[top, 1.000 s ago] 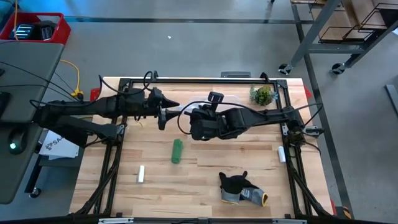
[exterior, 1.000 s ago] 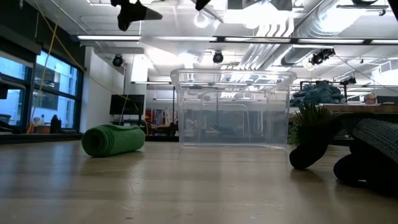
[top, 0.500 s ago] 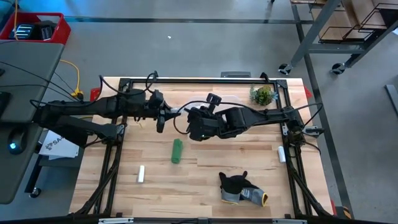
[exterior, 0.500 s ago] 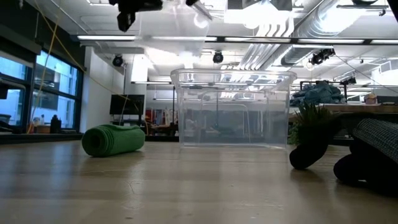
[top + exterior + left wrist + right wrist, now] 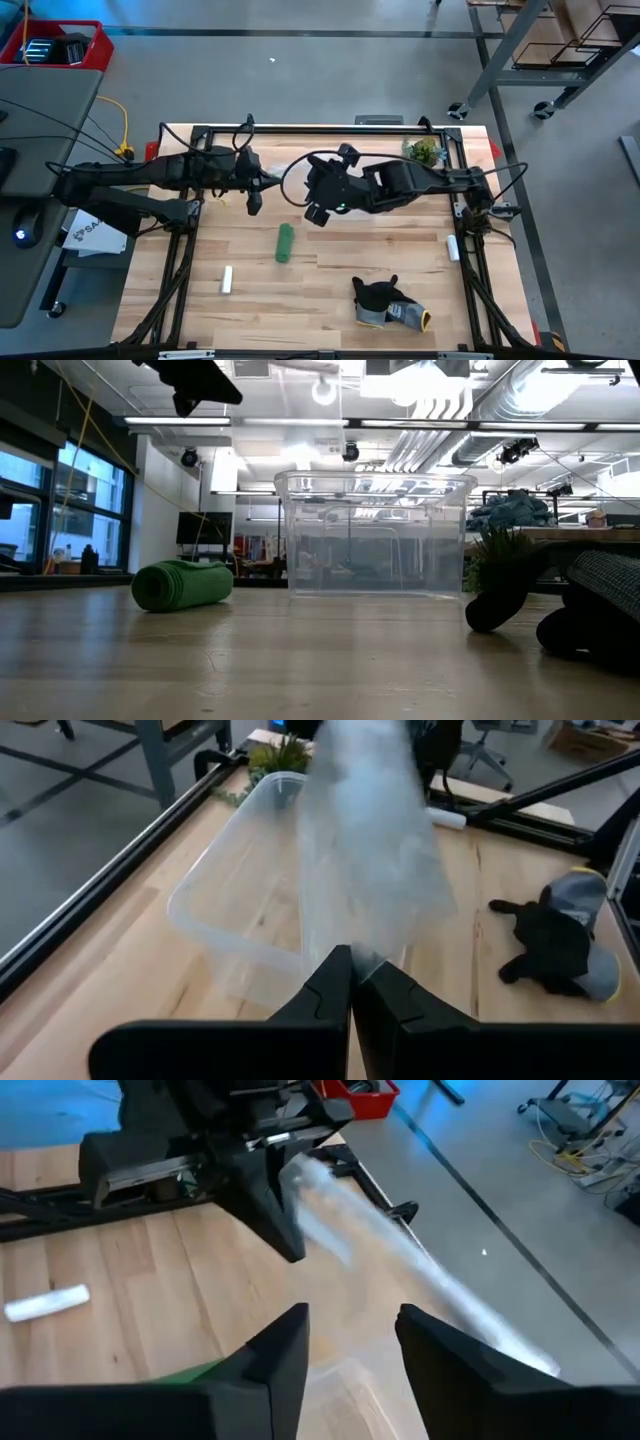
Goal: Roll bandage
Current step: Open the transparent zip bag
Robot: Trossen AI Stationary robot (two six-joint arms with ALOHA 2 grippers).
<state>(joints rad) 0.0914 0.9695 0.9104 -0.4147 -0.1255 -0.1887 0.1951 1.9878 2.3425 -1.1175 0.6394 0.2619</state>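
A bright green bandage lies as a compact roll on the wooden table, clear of both arms, and neither hand is working on it. Above the far half of the table, the left hand is pinched closed on a sheet of clear plastic, apparently a lid, seen blurred in the left wrist view. The right hand hangs opposite with its fingers apart and empty, the clear sheet lying just beyond them. Beneath the hands stands a clear plastic box, open at the top. A dark grey glove lies near the front edge, a small white cylinder sits to the left of the roll, and a small green plant stands at the far right corner. From above, the clear box and lid are almost impossible to make out against the wood, and the arms cover much of them. The table-level view cuts off the right hand, showing only the dark fingers of the left at its upper edge. Whether the roll's loose end is secured cannot be told.
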